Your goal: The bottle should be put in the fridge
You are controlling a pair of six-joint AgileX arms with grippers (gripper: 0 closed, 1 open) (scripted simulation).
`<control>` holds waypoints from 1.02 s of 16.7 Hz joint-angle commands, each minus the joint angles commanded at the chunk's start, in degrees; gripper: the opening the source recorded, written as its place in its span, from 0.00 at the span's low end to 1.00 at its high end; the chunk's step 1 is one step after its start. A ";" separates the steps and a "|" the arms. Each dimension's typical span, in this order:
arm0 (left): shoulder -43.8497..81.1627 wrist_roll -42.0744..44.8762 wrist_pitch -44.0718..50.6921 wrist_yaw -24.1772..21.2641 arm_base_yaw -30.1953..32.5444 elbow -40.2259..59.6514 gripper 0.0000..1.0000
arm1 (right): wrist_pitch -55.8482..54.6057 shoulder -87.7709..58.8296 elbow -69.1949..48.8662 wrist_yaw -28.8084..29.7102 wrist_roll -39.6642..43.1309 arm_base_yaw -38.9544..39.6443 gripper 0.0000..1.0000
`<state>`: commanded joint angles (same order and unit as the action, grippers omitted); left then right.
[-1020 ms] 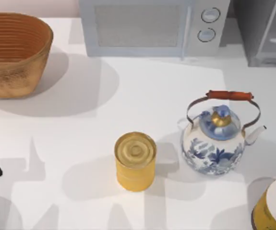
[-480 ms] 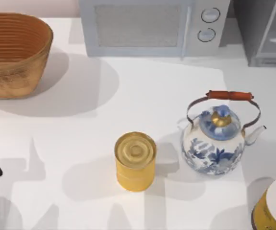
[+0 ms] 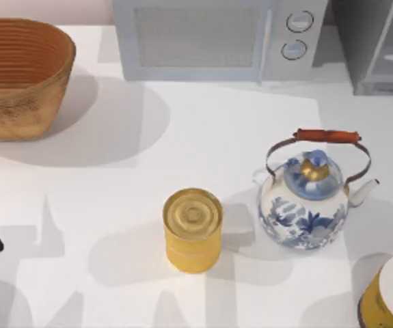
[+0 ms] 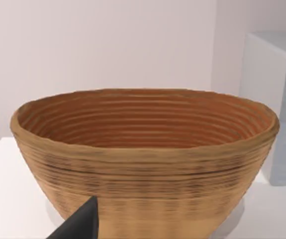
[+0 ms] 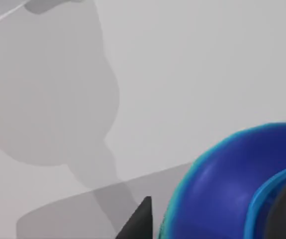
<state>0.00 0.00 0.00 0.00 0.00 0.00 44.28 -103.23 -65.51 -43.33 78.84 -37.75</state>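
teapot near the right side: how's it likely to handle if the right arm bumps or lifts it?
The blue-and-white teapot looks like glazed ceramic, so probably fragile and slippery on its round body. Its wire bail handle with the red grip stands upright and may swing if lifted there. The lid sits on top with a gold knob and could slide off if tilted.

Microwave at the table's rear centre; fridge just right of it. Basket at rear left. Can near front centre; kettle to its right. At the front right corner, possibly a second can.
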 joint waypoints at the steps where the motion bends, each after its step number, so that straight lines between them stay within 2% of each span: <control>1: 0.00 0.00 0.00 0.00 0.00 0.00 1.00 | 1.19 -0.29 -0.87 -0.28 0.80 -0.75 0.01; 5: 0.00 0.00 0.00 0.00 0.00 0.00 1.00 | 1.84 -0.46 -1.34 -0.45 1.24 -1.17 0.01; 6: 0.00 0.00 0.00 0.00 0.00 0.00 1.00 | 2.65 2.16 4.05 -0.36 1.08 6.43 0.01; 9: 0.00 0.00 0.00 0.00 0.00 0.00 1.00 | 1.39 3.49 4.61 -0.12 -0.11 7.35 0.01; 13: 0.00 0.00 0.00 0.00 0.00 0.00 1.00 | -6.00 11.68 8.69 2.15 -6.87 12.52 0.01; 17: 0.00 0.00 0.00 0.00 0.00 0.00 1.00 | -16.59 25.82 16.08 7.06 -17.90 20.02 0.01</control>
<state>0.00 0.00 0.00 0.00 0.00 0.00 27.69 -77.41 -49.43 -36.27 60.95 -17.73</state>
